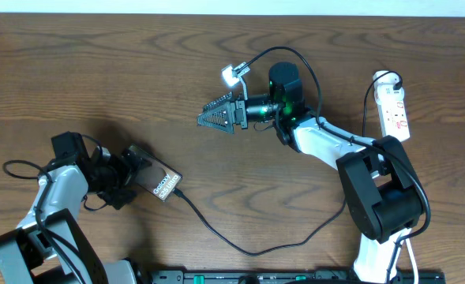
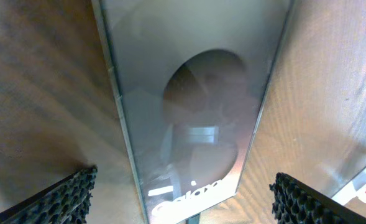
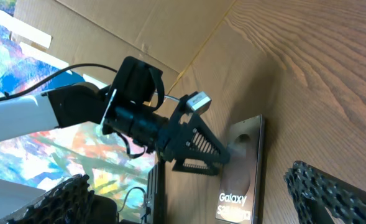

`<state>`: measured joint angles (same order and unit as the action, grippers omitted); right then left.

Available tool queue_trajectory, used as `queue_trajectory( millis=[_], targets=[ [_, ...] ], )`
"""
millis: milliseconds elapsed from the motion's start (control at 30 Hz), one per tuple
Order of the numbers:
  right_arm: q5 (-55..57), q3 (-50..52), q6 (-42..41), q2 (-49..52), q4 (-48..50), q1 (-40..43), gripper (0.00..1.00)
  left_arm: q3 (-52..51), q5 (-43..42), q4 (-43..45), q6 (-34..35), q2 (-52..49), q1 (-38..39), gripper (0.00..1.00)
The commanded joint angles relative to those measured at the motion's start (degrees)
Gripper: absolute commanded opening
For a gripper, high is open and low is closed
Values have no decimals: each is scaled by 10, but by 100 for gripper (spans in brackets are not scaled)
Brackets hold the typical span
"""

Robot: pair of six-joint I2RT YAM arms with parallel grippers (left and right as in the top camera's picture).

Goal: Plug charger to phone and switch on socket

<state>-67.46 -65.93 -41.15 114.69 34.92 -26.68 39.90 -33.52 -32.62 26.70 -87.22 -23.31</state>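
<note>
The phone (image 1: pixel 163 184) lies flat on the table at the lower left, its brown face with white "Galaxy" lettering up. It also shows in the left wrist view (image 2: pixel 189 106) and the right wrist view (image 3: pixel 242 171). The charger (image 1: pixel 248 251), a thin black cable, runs from the phone's right end in a loop toward the right arm. Its tip meets the phone's edge (image 2: pixel 195 219). My left gripper (image 1: pixel 136 175) is open, its fingers (image 2: pixel 183 199) on either side of the phone and not touching it. My right gripper (image 1: pixel 210 118) is open and empty above mid-table (image 3: pixel 195 186). The socket (image 1: pixel 394 102) lies at the far right.
A black cord (image 1: pixel 384 77) curls at the socket's far end. The right arm's base (image 1: pixel 382 197) stands at the lower right and the left arm's base (image 1: pixel 43 237) at the lower left. A black rail (image 1: pixel 279 276) runs along the front edge.
</note>
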Motion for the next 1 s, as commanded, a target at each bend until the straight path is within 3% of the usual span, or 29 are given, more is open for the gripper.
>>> queue_trajectory(
  millis=[0, 200, 333, 500, 600, 967],
  targets=[
    [-2, -7, 12, -10, 0, 0, 99, -8, 73, -20, -17, 7, -2, 93],
    [-2, -7, 12, -10, 0, 0, 99, 61, 86, -61, -68, 98, -1, 93],
    [-2, -7, 12, -10, 0, 0, 99, 140, 135, -109, -88, 158, -1, 93],
    [-3, -7, 11, -10, 0, 0, 99, 252, 136, -147, -152, 206, 13, 93],
    [-5, -7, -9, -10, 2, 1, 99, 293, 132, -149, -223, 221, 53, 95],
    [-6, -7, -10, -10, 2, 2, 99, 303, 133, -143, -331, 221, 205, 100]
  ],
)
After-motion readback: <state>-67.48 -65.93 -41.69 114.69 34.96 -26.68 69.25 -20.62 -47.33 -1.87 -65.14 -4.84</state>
